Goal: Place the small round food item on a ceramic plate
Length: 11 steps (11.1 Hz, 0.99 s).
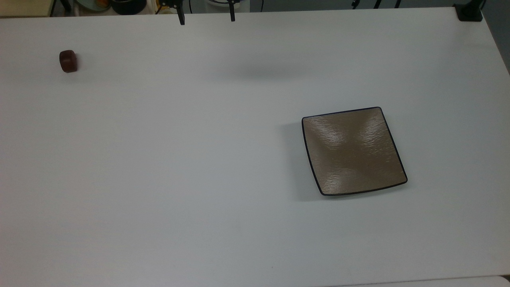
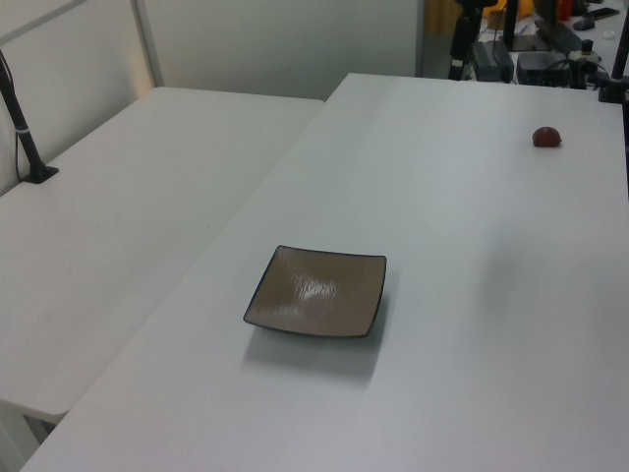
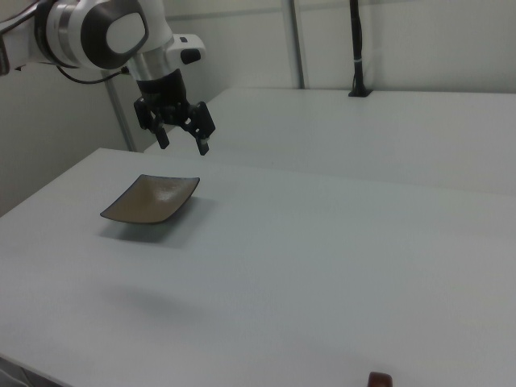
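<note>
**Arm aloft, plate bare, food lump far off**

The square tan-brown ceramic plate [image 1: 354,151] with its thin dark rim lies flat on the white table [image 1: 199,179], and everything else is best placed from it. Its rippled, glossy face carries nothing.

The small dark reddish-brown glossy food lump [image 1: 68,61] sits on the bare tabletop well apart from the plate, far toward the top view's left and nearer that picture's upper edge. In the left view the same lump [image 2: 546,137] lies beyond the plate [image 2: 316,292], toward the left view's upper right. In the right view only the top of the lump [image 3: 380,378] peeks in at the bottom edge, a long way from the plate [image 3: 151,198].

The right view gives the fullest look at the robot: the white arm [image 3: 97,32] reaches in from the right view's upper left, and its black two-finger gripper [image 3: 184,143] hangs high in the air, nearer that camera than the plate, touching nothing. Its fingers are spread wide with nothing between them. The top view catches just the two dark fingertips [image 1: 181,18] poking down from the upper edge, well apart from each other, to the upper left of the plate, with a soft shadow on the table below them.

To the left of the plate in the left view, a second white table [image 2: 118,226] butts against the first.
</note>
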### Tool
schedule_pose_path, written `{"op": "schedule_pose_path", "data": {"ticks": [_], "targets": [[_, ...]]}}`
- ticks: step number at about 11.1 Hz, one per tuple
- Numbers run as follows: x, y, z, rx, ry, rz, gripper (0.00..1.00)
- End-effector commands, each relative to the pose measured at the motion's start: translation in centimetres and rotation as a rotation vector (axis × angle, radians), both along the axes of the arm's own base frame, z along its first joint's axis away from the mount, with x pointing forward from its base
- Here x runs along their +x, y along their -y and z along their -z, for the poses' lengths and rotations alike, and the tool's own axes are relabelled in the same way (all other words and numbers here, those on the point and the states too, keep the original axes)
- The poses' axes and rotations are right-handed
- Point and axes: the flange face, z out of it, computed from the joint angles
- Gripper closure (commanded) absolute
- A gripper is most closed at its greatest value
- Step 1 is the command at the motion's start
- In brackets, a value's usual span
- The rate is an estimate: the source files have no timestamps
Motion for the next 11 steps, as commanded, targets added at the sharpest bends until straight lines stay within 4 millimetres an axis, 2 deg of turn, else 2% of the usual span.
{"op": "schedule_pose_path", "data": {"ticks": [1, 9, 11], "targets": [[-0.4, 0.2, -0.4, -0.006, 0.017, -0.015, 0.0], [-0.4, 0.3, -0.3, -0.011, 0.012, -0.029, 0.0], [-0.9, 1.4, 0.0, -0.03, -0.034, -0.107, 0.0]]}}
